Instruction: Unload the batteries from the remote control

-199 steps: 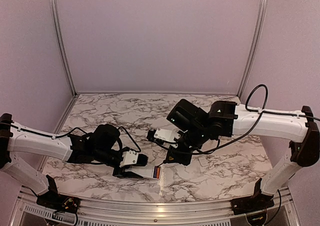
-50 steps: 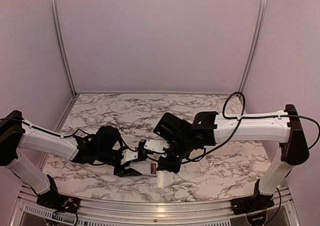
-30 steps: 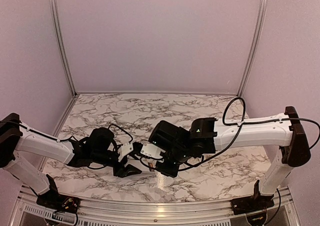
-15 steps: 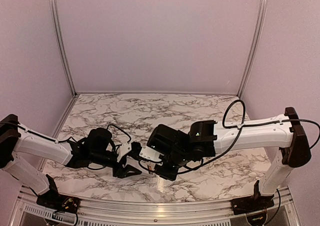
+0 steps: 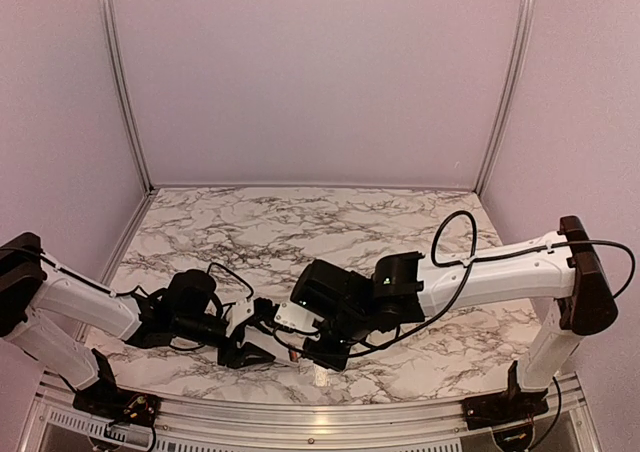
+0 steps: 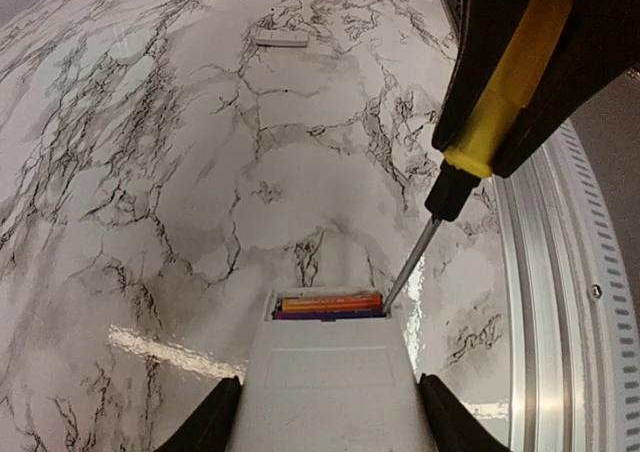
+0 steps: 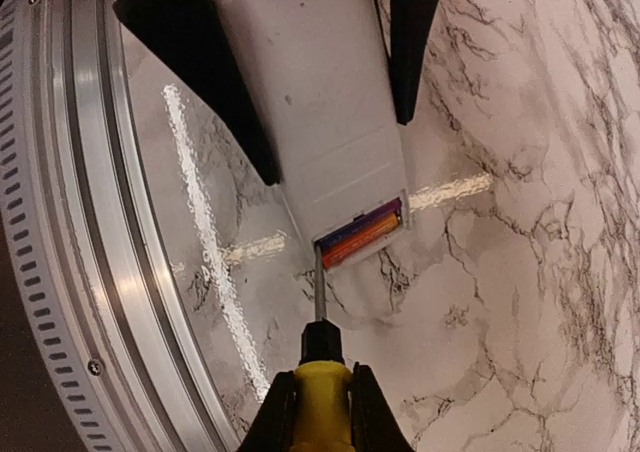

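the left gripper (image 6: 330, 397) pinches the white remote control (image 7: 318, 112) by its long sides, jaws pressed against it. at the remote control's open end the batteries (image 6: 328, 303) lie side by side in the compartment. the right gripper (image 7: 320, 412) is clamped on a yellow screwdriver (image 6: 508, 87), whose metal tip meets the compartment's corner just beside the batteries. a small white cover (image 6: 281, 39) lies on the marble table (image 6: 150, 172), well beyond that open end.
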`<state>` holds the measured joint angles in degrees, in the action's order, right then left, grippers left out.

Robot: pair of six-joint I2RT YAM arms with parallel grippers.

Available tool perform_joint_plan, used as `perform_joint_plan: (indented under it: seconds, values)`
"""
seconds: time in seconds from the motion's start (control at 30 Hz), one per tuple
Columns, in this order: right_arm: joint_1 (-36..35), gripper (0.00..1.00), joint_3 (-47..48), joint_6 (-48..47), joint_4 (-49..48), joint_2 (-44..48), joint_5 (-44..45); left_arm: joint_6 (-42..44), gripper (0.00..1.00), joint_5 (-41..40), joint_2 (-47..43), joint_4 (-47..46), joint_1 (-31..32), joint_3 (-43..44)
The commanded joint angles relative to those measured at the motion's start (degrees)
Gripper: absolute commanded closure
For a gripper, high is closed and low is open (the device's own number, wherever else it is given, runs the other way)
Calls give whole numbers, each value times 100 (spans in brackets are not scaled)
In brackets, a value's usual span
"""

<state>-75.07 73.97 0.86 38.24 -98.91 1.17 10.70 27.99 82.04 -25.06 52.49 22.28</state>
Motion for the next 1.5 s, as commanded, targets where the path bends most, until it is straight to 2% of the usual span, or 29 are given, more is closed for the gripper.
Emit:
perform_joint_plan:
  seconds: [0.0, 0.2, 0.57, 0.77, 1.1, 1.47]
  values:
    - [-44, 100, -116, -30, -63, -327, -271, -140, 100, 304, -44, -911, 12, -43]
    - [-43, 100, -165, -62, -136, -432, -151, -361, 100, 387, 152, -1211, 10, -186]
    - [-173, 100, -415, -71, -455, -54, 1472, -669, 100, 478, 268, -1302, -19, -224]
    - [-268, 100, -531, 16, -458, -12, 2011, -1012, 100, 589, 324, -1452, -72, -217]
    - [-324, 100, -474, 301, -351, 69, 2972, -847, 100, 726, 380, -1043, -84, -112]
    - [-325, 100, -375, 557, -199, -7, 3461, -684, 100, 771, 418, -818, -88, -49]
